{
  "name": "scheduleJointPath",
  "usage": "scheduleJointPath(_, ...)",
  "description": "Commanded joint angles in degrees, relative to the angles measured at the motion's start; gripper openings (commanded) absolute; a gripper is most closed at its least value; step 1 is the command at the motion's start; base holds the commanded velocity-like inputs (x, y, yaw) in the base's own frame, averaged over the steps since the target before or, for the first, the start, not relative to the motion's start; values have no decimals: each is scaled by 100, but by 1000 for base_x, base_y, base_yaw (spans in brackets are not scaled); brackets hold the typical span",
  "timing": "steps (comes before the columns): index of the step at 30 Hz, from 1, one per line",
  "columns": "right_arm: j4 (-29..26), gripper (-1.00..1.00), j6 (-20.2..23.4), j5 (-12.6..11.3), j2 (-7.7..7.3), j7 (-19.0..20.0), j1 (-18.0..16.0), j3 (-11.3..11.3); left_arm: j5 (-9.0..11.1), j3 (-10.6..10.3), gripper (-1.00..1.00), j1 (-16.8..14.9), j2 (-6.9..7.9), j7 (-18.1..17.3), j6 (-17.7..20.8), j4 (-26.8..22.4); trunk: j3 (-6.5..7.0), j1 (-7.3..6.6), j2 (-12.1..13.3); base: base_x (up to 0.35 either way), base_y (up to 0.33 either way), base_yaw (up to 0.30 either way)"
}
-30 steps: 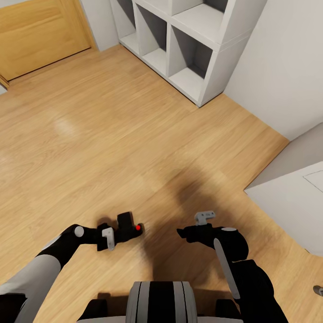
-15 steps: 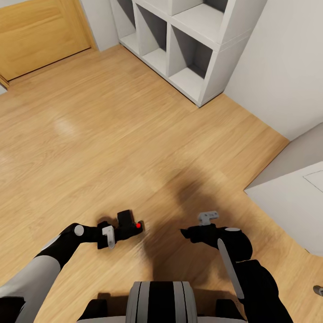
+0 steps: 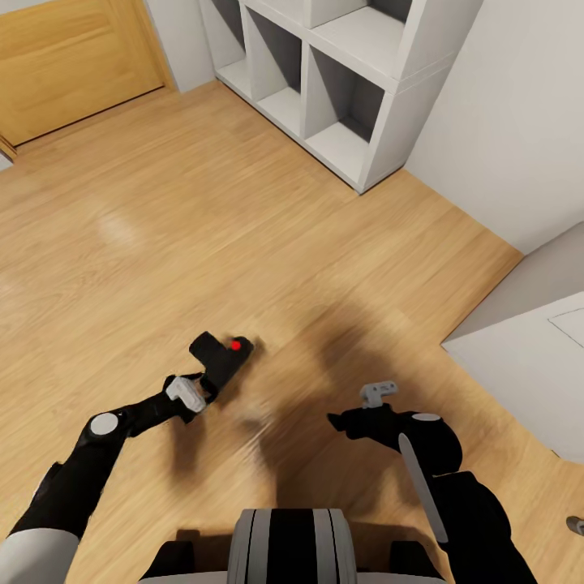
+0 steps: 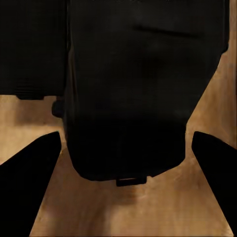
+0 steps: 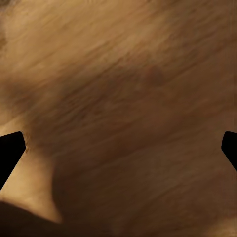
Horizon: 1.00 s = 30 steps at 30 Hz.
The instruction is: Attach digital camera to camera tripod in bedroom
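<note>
The digital camera (image 3: 221, 355), small and black with a red button on top, hangs over the wood floor in front of me. My left gripper (image 3: 208, 375) is shut on it, at the end of an arm stretched forward. Seen from the left wrist, the camera's dark body (image 4: 133, 89) sits between the two fingertips of the left gripper (image 4: 123, 165). My right gripper (image 3: 357, 407) hovers low at the right, open with nothing in it. The right wrist view has the right gripper (image 5: 118, 150) spread wide over bare floor. The camera tripod is out of view.
A white cube shelf (image 3: 341, 89) stands against the far wall. An oak door (image 3: 73, 57) is at the back left. A white wall runs down the right, and a pale grey low surface (image 3: 527, 365) juts in at the right. Wood floor (image 3: 203, 227) lies between.
My left arm has reached forward, carrying the camera away from my body and turning it. The right gripper has barely shifted.
</note>
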Motion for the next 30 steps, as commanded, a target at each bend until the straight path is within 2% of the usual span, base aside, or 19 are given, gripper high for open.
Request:
scheduleJointPath(1,-5,100,7,-8,-6,80,2,-5,330,82,-100,123,-10,-22,127,-285,-3,0,-1,0,0,0)
scheduleJointPath(3,-5,100,-21,-8,-24,224,9,-10,1024,181,-100,324,-27,-17,432,-734,-3,0,-1,0,0,0)
scheduleJointPath(5,-6,100,-41,-8,-39,341,13,-10,1538,233,-100,485,-39,-14,759,-1090,-3,0,-1,0,0,0)
scheduleJointPath(6,-6,100,-41,-8,-39,341,13,-10,1538,233,-100,485,-39,-14,759,-1090,-3,0,-1,0,0,0)
scheduleJointPath(8,-6,100,-55,-8,-50,419,16,-10,1872,264,-100,609,-57,-6,1078,-1365,-3,0,-1,0,0,0)
scheduleJointPath(10,-6,100,-63,-8,-57,469,17,-11,2083,272,-100,691,-87,1,1392,-1558,-3,0,-1,0,0,0)
scheduleJointPath(12,-6,100,-69,-7,-61,501,18,-14,2217,269,-100,745,-145,5,1692,-1690,-3,0,-1,0,0,0)
scheduleJointPath(13,-6,100,-69,-7,-61,501,18,-14,2217,269,-100,745,-145,5,1692,-1690,-3,0,-1,0,0,0)
scheduleJointPath(16,-6,100,-76,-6,-65,528,19,-19,2359,278,-100,792,-219,-6,2092,-1815,-3,0,-1,0,0,0)
scheduleJointPath(19,-6,100,-82,-7,-67,542,20,-21,2448,317,-100,814,-247,-14,2615,-1892,-3,0,-1,0,0,0)
scheduleJointPath(21,-6,100,-84,-7,-68,548,20,-20,2469,336,-100,824,-260,-8,3099,-1977,-3,0,-1,0,0,0)
scheduleJointPath(22,-6,100,-84,-7,-68,548,20,-20,2469,336,-100,824,-260,-8,3099,-1977,-3,0,-1,0,0,0)
scheduleJointPath(25,-6,100,-85,-8,-69,552,20,-19,2483,383,-100,901,-284,31,3689,-2192,-3,0,-1,0,0,0)
scheduleJointPath(28,-6,100,-86,-8,-69,555,20,-19,2508,558,-100,1058,-333,111,4003,-2347,-3,0,-1,0,0,0)
scheduleJointPath(29,-6,100,-86,-8,-69,555,20,-19,2508,558,-100,1058,-333,111,4003,-2347,-3,0,-1,0,0,0)
scheduleJointPath(30,-6,100,-86,-8,-69,555,20,-19,2513,645,-100,1103,-380,156,4078,-2383,-3,0,-1,0,0,0)
